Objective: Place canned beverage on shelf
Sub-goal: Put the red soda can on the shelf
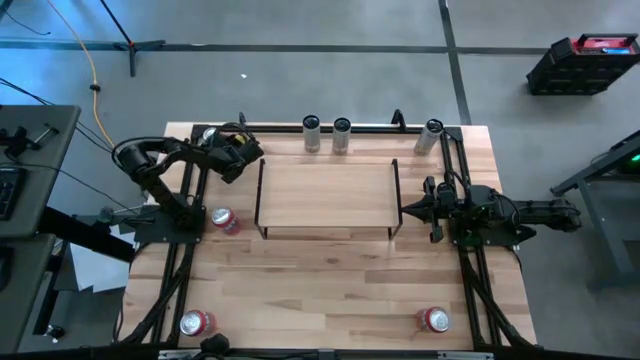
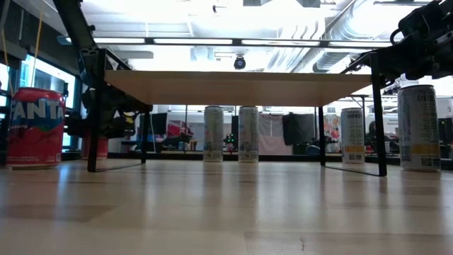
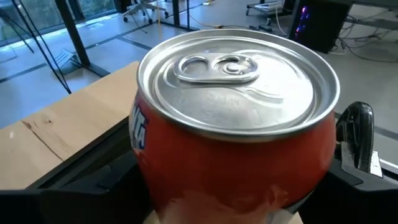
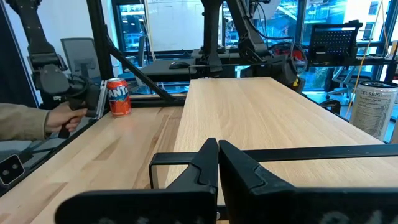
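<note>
A red can (image 3: 230,162) with a silver pull-tab top fills the left wrist view. My left gripper (image 1: 240,152) is at it, at the table's far left, just left of the shelf (image 1: 325,195). Its body covers part of that can in the high view. The gripper is around the can; one dark finger (image 3: 357,134) stands right at the can's edge, and the other is hidden behind the can. The shelf, a light-wood board on black wire legs, stands mid-table with nothing on it. My right gripper (image 1: 408,210) waits shut and level at the shelf's right end. My left gripper comes at the red can's upper wall (image 3: 323,143) from the side, slanting a little downward, with the can between its fingers. Whether either finger touches the wall I cannot tell; the can hides one finger and the other stands right at its edge.
Another red can (image 1: 222,220) stands by the left arm's base, and two more cans (image 1: 196,322) (image 1: 435,319) stand near the front corners. Three silver cans (image 1: 312,133) (image 1: 341,133) (image 1: 430,135) line the far edge. A person's hand (image 4: 62,118) shows beyond the table's front edge.
</note>
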Controlling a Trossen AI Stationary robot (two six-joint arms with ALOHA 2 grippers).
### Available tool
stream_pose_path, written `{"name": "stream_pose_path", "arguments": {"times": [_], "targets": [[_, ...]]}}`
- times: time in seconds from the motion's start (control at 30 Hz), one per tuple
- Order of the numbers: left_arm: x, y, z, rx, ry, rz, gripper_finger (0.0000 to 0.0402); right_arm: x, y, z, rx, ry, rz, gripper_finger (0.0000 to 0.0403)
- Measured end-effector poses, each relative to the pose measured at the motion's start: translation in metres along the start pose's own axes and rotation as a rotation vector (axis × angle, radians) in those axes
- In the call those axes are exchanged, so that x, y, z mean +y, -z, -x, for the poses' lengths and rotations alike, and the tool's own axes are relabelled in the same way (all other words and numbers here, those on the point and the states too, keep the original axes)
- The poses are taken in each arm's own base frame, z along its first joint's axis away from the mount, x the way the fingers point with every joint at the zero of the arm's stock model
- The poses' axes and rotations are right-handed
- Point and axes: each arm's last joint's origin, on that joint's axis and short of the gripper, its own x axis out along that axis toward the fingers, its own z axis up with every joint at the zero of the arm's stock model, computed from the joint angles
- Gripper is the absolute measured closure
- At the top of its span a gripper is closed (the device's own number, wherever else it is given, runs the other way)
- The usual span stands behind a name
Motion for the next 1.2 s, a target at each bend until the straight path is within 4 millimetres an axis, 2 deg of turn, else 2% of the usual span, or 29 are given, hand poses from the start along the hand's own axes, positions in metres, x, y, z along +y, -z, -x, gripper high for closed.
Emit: {"name": "stream_pose_path", "arguments": {"times": [0.27,0.6,0.87,1.2], "targets": [[0.001,-0.007,0.008,0.045,0.05,-0.093,0.0116,0.0,0.0,0.0,0.0,0.0,0.0,0.0402],[0.011,-0.052,0.031,0.038,0.164,-0.093,0.0116,0.0,0.0,0.0,0.0,0.0,0.0,0.0402],[0.023,-0.087,0.058,0.081,0.413,-0.182,0.0116,0.0,0.0,0.0,0.0,0.0,0.0,0.0402],[0.038,-0.155,0.106,0.024,0.838,-0.294,0.0117,0.0,0.0,0.0,0.0,0.0,0.0,0.0402]]}}
